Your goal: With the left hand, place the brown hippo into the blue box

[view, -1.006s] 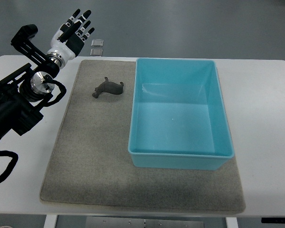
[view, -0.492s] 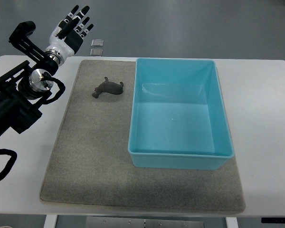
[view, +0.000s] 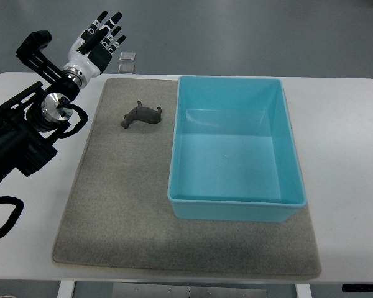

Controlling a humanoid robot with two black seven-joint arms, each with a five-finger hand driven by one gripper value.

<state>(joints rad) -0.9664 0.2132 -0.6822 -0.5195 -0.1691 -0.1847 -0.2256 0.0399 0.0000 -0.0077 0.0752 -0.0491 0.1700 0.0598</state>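
White table point(view: 348, 130), grey mat point(view: 112, 205). Brown hippo point(view: 140, 115) just beside blue box point(view: 235, 205). Left hand point(view: 98, 38) beyond hippo, fingers spread, empty. Reach pending: needs lowering onto hippo, then closing.

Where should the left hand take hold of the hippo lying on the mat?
Probably across the hippo's thick middle, coming from above. It seems to lie on its side with the legs sticking out, so the body is the widest part. The open left hand has free room above it.
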